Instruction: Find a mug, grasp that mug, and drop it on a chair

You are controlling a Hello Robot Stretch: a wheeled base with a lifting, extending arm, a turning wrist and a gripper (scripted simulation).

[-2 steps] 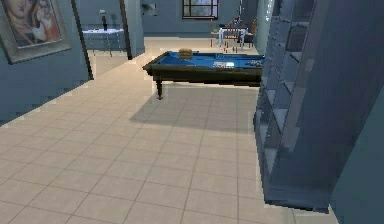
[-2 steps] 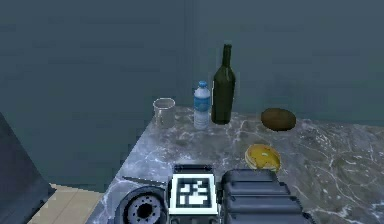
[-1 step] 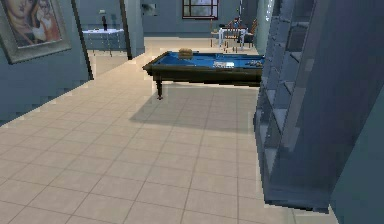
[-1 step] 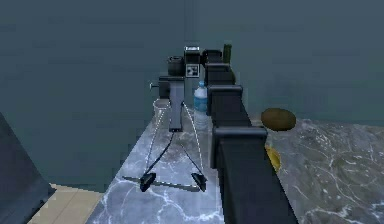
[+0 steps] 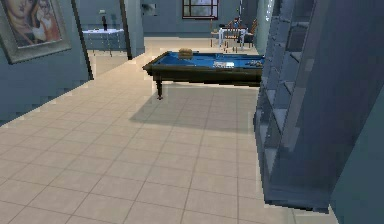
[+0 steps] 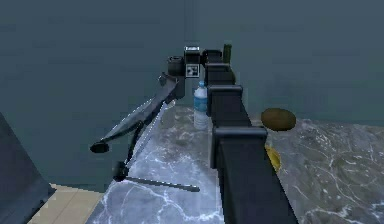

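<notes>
Arm (image 6: 238, 135) over marble counter (image 6: 335, 170), gripper (image 6: 172, 76) near one pale blue bottle (image 6: 200, 98), whether it holds anything cannot be told, one grey long-armed thing (image 6: 130, 125), one brown round lump (image 6: 278, 119), mug not identifiable among them, one pool table (image 5: 205, 68) ahead, one tall shelf (image 5: 295, 100)

Forward view: tiled floor (image 5: 120, 150) lies bare across the lower left and centre. A pool table (image 5: 205, 68) blocks the upper middle, and a blue shelf unit (image 5: 300, 100) walls off the right. Arm side view: the marble tabletop (image 6: 330, 170) is bare at lower right, while a bottle (image 6: 200, 97) and a brown round thing (image 6: 278, 120) stand near the middle.
</notes>
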